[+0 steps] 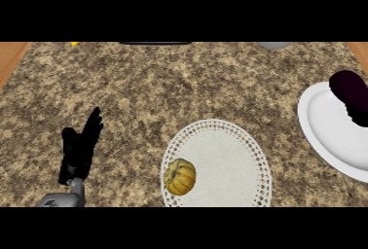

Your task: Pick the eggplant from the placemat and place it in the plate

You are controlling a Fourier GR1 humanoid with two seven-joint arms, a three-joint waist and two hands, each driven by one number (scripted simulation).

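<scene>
Looking down from the head view, the speckled bench point(179, 87) fills the frame, and the eggplant point(348, 87) shows as a dark purple shape at the right edge, over the upper rim of the white plate point(323, 131) that is cut off by the frame's right side. A dark mass runs down from the eggplant along the right edge and may be the right hand point(357, 113); it merges with the eggplant's colour, so I cannot tell how that hand is set or whether it has hold of anything. The left hand point(79, 146) stands at the lower left of the frame, spread and relaxed with its fingers pointing up, resting and touching nothing. At lower centre lies the white lace-edged placemat point(237, 146), with only a small yellow-orange pumpkin-like thing point(179, 176) on its lower left part. By my reading the eggplant is already off the placemat, so the step in hand is the placing. Whether the eggplant rests on the plate's rim or hangs above it cannot be told. The next move seems to call for bringing it down and inward toward the plate's middle, so that it settles in the dish rather than on the edge, before it is let go.
</scene>
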